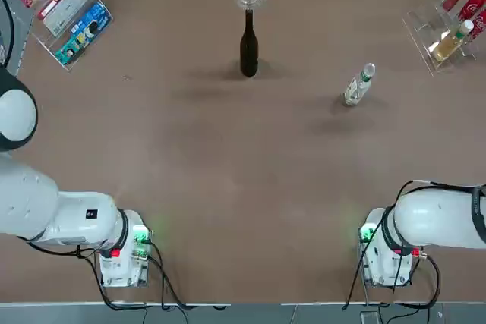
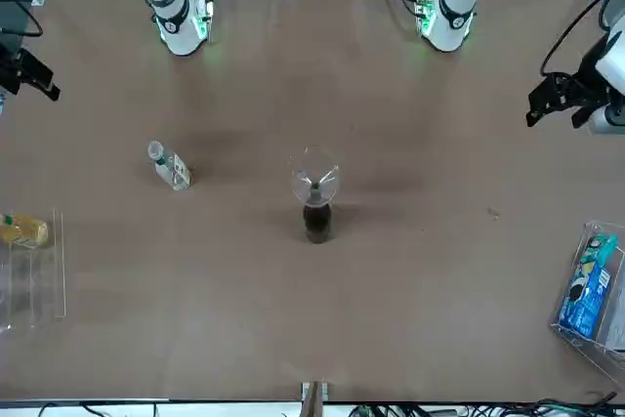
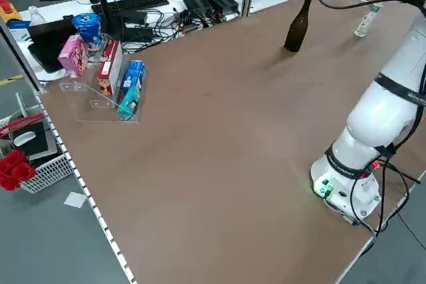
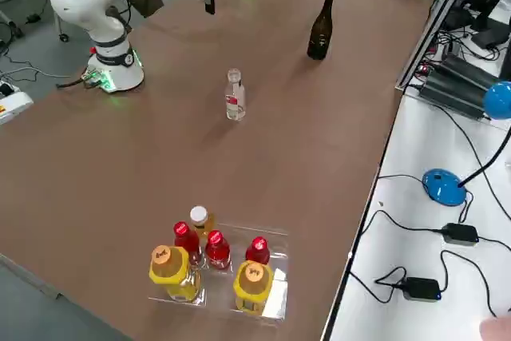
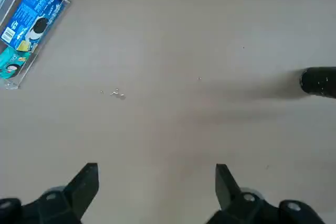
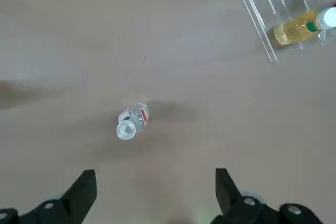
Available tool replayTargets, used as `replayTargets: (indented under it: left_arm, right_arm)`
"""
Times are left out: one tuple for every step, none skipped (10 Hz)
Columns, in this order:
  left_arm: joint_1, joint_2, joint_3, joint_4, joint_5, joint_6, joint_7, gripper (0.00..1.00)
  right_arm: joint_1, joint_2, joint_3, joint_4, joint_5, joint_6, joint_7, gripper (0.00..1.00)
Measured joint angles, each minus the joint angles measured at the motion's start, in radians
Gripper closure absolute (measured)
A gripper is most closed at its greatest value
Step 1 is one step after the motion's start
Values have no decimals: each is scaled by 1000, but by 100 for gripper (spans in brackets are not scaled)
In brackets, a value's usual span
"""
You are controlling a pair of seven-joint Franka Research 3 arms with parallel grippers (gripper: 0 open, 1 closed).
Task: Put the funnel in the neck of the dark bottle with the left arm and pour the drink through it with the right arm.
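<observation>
The tall bottle (image 4: 321, 28) is gleaming dark brown, and the trayed drinks (image 4: 255, 287) are showing red, yellow and amber.

My left gripper (image 5: 157, 192) is past the edge of the top view, so I can't see it there. In my left wrist view, the dark bottle (image 5: 319, 82) is cut off, and its neck is out of the picture. I can't see much of the funnel's spout (image 2: 315, 186). The drink's label (image 1: 355, 89) is too small to read. The clear tray (image 6: 262, 9) gets cut off in my right wrist view.
</observation>
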Motion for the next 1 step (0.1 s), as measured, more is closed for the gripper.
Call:
replayTargets:
  left_arm:
    - [0,0,0,0,0,1,0,2]
  right_arm:
    - [0,0,1,0,-1,0,0,0]
